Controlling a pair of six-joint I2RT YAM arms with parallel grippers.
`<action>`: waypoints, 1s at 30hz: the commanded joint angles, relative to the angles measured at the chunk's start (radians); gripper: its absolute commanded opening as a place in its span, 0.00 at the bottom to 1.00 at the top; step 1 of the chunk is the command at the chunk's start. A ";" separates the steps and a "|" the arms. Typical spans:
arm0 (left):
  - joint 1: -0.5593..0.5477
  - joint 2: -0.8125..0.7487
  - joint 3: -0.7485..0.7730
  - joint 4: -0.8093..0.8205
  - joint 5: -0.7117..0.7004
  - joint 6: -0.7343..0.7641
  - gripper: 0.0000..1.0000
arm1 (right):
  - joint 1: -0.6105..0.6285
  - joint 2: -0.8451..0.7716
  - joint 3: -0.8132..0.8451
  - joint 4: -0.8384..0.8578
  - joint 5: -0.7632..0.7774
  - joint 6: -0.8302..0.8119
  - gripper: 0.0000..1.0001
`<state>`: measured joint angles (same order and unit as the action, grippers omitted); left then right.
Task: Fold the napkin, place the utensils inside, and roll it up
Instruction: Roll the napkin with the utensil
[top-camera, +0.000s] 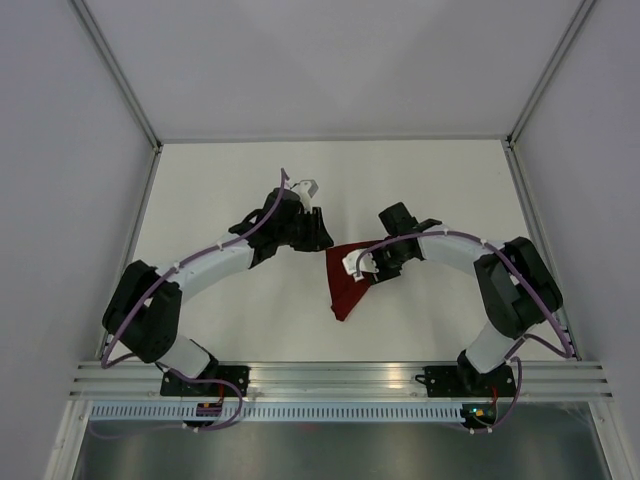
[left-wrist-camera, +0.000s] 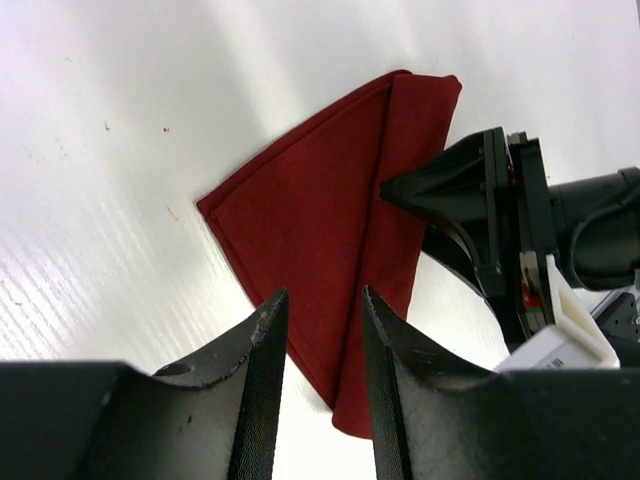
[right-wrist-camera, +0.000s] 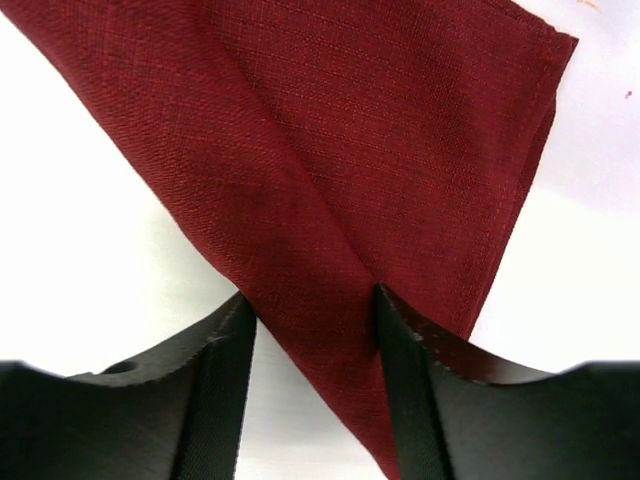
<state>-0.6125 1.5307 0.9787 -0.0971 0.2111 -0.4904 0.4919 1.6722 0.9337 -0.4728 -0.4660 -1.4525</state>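
Evidently the first step is done. The plain dark red cloth napkin (top-camera: 342, 290) lies on the white table (top-camera: 220, 180) just right of centre in the overhead view, between the two arm ends. It is no flat square: it is a narrow triangle tapering toward the bottom of the frame. In the left wrist view its left edge shows two layers stacked, and a further flap is turned over along the right side, with a crease running down the middle.

The right fingers (right-wrist-camera: 225, 380) are spread, with that crease running down into the gap between them. I judge that they straddle the cloth rather than pinch it, though whether they touch it I cannot tell. The left fingers (left-wrist-camera: 255, 370) are also spread and hold nothing, with the napkin's lower part showing through their gap.

No pale stick-like utensil shows in any view, neither on the cloth nor on the table around it; whether one lies under a layer cannot be told. Whether one is already inside the napkin therefore stays open, but rolling has begun, since one side of the cloth is turned over in a thick fold.
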 joint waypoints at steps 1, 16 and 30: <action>0.005 -0.066 -0.014 -0.033 0.002 -0.005 0.41 | 0.008 0.050 0.077 -0.108 0.009 0.004 0.53; 0.003 -0.377 -0.169 -0.001 -0.050 0.088 0.41 | 0.008 0.425 0.482 -0.651 0.000 0.256 0.41; -0.383 -0.296 -0.253 0.181 -0.383 0.368 0.47 | 0.007 0.638 0.613 -0.745 -0.036 0.383 0.41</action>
<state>-0.9421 1.1507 0.7334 -0.0250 -0.0536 -0.2611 0.4881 2.1738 1.6089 -1.1824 -0.5446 -1.0916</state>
